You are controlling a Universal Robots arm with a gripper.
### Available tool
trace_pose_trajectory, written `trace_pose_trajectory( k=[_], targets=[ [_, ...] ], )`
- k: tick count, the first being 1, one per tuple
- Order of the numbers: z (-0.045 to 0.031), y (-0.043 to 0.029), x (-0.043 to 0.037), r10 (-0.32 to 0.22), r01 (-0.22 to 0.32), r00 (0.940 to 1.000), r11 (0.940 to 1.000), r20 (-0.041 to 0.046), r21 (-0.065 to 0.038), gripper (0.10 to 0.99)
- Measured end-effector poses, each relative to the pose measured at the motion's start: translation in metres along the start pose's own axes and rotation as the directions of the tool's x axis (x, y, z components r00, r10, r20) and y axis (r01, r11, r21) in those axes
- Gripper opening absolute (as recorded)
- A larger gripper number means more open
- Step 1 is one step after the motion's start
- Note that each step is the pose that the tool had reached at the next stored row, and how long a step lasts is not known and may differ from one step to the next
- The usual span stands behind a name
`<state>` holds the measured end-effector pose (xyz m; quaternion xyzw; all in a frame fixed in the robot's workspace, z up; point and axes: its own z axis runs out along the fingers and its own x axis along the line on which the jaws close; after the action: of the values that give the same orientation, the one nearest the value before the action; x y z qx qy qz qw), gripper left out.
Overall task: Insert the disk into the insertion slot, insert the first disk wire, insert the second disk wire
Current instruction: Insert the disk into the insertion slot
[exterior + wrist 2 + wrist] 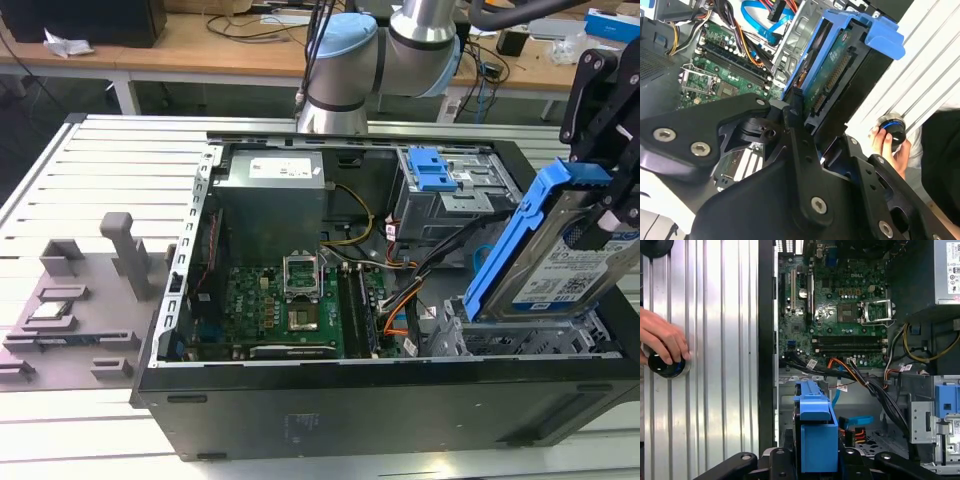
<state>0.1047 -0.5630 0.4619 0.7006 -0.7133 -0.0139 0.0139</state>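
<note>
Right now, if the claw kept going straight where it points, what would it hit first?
The claw grips the hard drive and points downward. Straight on, the drive's lower end would probably meet the low grey metal cage first; whether they already touch is unclear.

Gripper (608, 210) clamped, angled downward.

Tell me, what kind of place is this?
Probably a robotics lab or workshop. A robot arm holds a disk at an open computer case, the case sits on a ribbed metal table, and wooden desks strewn with cables stand behind.
</note>
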Motion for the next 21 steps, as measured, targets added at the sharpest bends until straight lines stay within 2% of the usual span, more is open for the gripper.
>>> trace_pose_trajectory(
  k=[7, 13, 21],
  targets=[
    [0.0043, -0.0004, -0.0041, 0.000, 0.000, 1.0000, 1.0000, -0.0008, 0.000, 0.365],
    [0.0140, -0.0008, -0.0123, 0.000, 0.000, 1.0000, 1.0000, -0.0005, 0.000, 0.365],
    [0.0213, -0.0061, -0.0161, 0.000, 0.000, 1.0000, 1.0000, -0.0007, 0.000, 0.365]
  ],
)
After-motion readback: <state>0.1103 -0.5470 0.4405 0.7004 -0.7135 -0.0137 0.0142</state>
